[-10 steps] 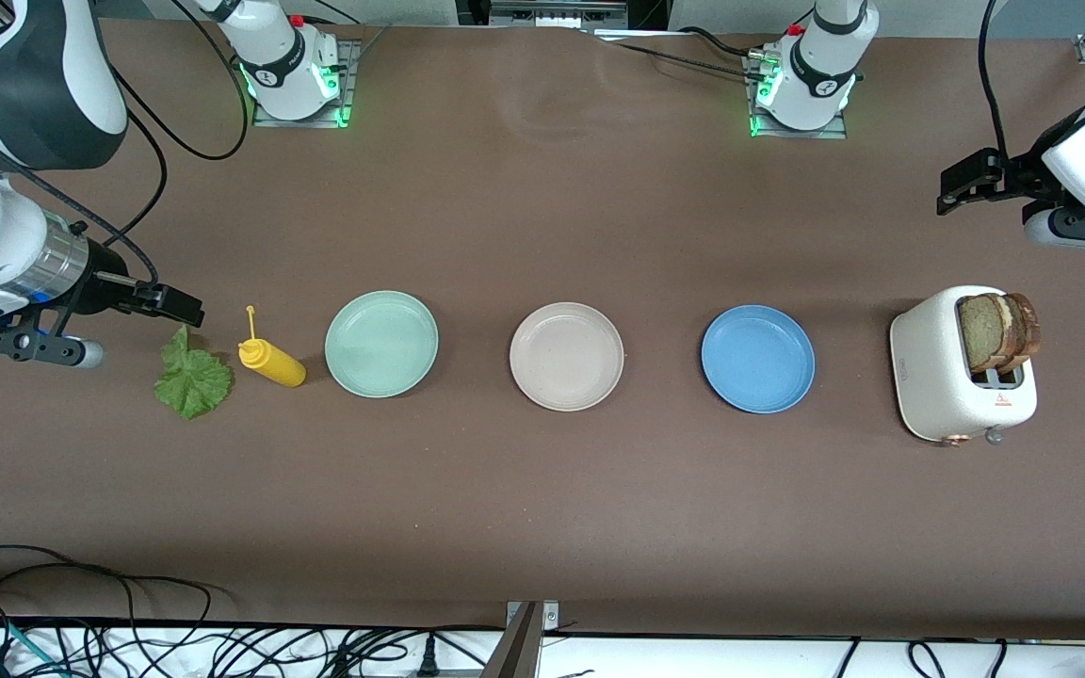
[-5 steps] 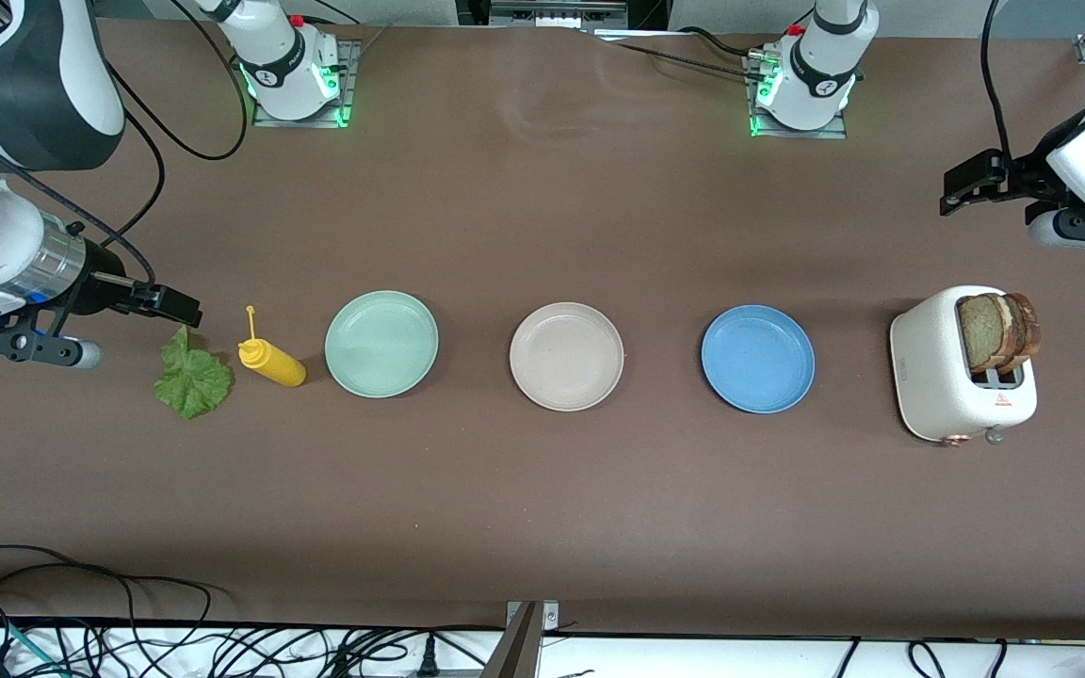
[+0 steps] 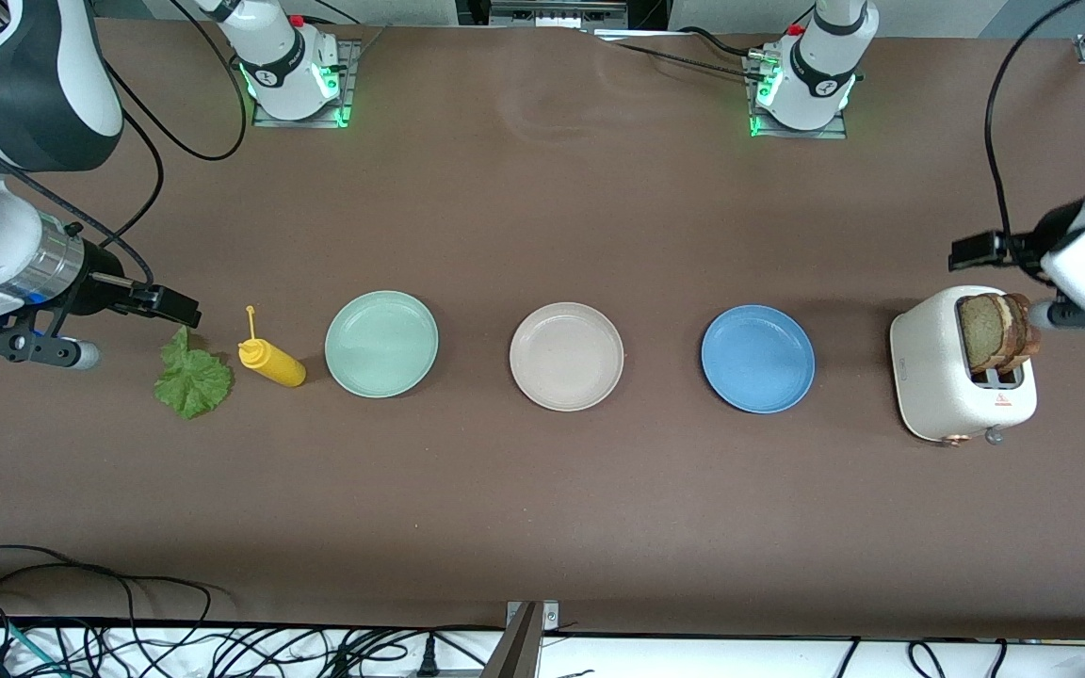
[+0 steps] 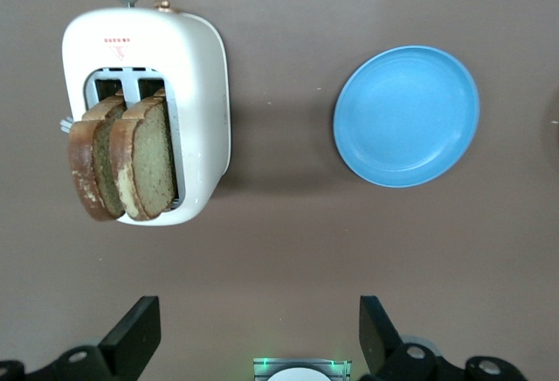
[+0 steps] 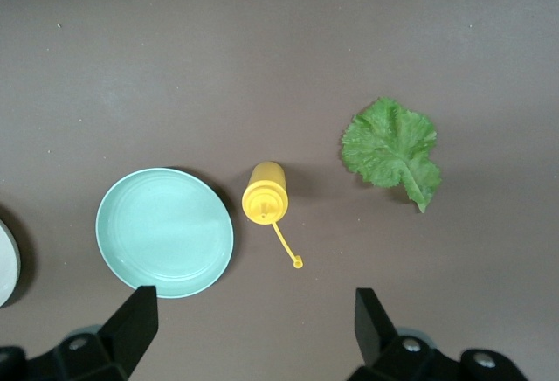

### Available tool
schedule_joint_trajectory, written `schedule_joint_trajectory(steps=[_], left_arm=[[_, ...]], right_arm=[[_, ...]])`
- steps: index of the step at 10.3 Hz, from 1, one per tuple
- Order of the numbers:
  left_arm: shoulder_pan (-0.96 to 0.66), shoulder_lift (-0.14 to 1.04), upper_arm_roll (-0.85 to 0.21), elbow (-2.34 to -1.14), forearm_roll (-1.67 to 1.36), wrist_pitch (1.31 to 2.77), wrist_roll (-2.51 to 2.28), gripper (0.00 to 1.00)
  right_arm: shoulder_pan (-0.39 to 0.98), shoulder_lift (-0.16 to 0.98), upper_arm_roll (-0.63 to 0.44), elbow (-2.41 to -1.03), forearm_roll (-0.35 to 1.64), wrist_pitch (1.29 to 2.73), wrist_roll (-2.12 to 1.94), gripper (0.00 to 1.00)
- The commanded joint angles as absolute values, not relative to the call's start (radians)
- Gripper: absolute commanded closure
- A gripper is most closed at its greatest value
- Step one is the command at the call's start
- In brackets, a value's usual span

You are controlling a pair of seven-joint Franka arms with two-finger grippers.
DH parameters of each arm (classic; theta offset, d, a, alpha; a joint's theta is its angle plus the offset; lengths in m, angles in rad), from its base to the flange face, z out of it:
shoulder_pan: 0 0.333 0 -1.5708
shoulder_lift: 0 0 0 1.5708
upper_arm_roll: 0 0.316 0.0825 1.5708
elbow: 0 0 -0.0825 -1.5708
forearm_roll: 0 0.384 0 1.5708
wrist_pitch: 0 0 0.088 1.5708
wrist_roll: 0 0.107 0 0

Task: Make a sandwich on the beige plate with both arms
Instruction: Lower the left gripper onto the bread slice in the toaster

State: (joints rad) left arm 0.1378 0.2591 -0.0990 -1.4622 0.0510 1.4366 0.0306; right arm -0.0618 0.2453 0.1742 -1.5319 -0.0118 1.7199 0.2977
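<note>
Front view: three plates lie in a row across the table [image 3: 542, 188]; the beige plate [image 3: 566, 356] sits in the middle, bare, between the mint-green plate [image 3: 381, 344] and the blue plate [image 3: 757, 358]; two toast slices [image 3: 996, 331] stand in the white toaster [image 3: 947, 377] at the left arm's end; the lettuce leaf [image 3: 190, 379] lies beside the yellow bottle [image 3: 271, 361] at the right arm's end; the left gripper [image 4: 253, 337] hangs above the table close to the toaster, fingers apart; the right gripper [image 5: 249, 333] hangs near the leaf, fingers apart, holding nothing.
</note>
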Motion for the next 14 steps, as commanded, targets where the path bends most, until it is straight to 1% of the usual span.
schedule_joint_trajectory(steps=[1, 2, 3, 5, 6, 8, 9, 11, 13, 14], left_arm=[[0.199, 0.343, -0.106, -1.477, 0.104, 1.515, 0.105, 0.00], [0.233, 0.356, -0.106, -1.489, 0.109, 1.526, 0.139, 0.00], [0.235, 0.351, -0.106, -1.535, 0.110, 1.546, 0.141, 0.00], [0.264, 0.316, -0.107, -1.673, 0.143, 1.647, 0.149, 0.00], [0.265, 0.310, -0.109, -1.701, 0.161, 1.681, 0.155, 0.00], [0.265, 0.314, -0.112, -1.703, 0.172, 1.686, 0.155, 0.00], [0.264, 0.319, -0.112, -1.712, 0.175, 1.713, 0.156, 0.00], [0.262, 0.328, -0.112, -1.715, 0.175, 1.730, 0.156, 0.13], [0.264, 0.341, -0.112, -1.715, 0.196, 1.747, 0.156, 0.22], [0.264, 0.342, -0.112, -1.712, 0.198, 1.747, 0.156, 0.24]], right_arm=[[-0.072, 0.258, 0.181, -1.508, 0.006, 1.713, 0.279, 0.00], [-0.072, 0.258, 0.181, -1.508, 0.006, 1.713, 0.279, 0.00], [-0.072, 0.258, 0.181, -1.508, 0.006, 1.713, 0.279, 0.00], [-0.072, 0.258, 0.181, -1.508, 0.006, 1.713, 0.279, 0.00], [-0.072, 0.258, 0.181, -1.508, 0.006, 1.713, 0.279, 0.00], [-0.074, 0.259, 0.181, -1.508, 0.006, 1.713, 0.261, 0.00], [-0.081, 0.259, 0.181, -1.508, 0.006, 1.713, 0.258, 0.00], [-0.083, 0.259, 0.181, -1.508, 0.006, 1.713, 0.258, 0.00], [-0.083, 0.259, 0.181, -1.508, 0.006, 1.713, 0.258, 0.00], [-0.083, 0.259, 0.181, -1.508, 0.006, 1.713, 0.258, 0.00]])
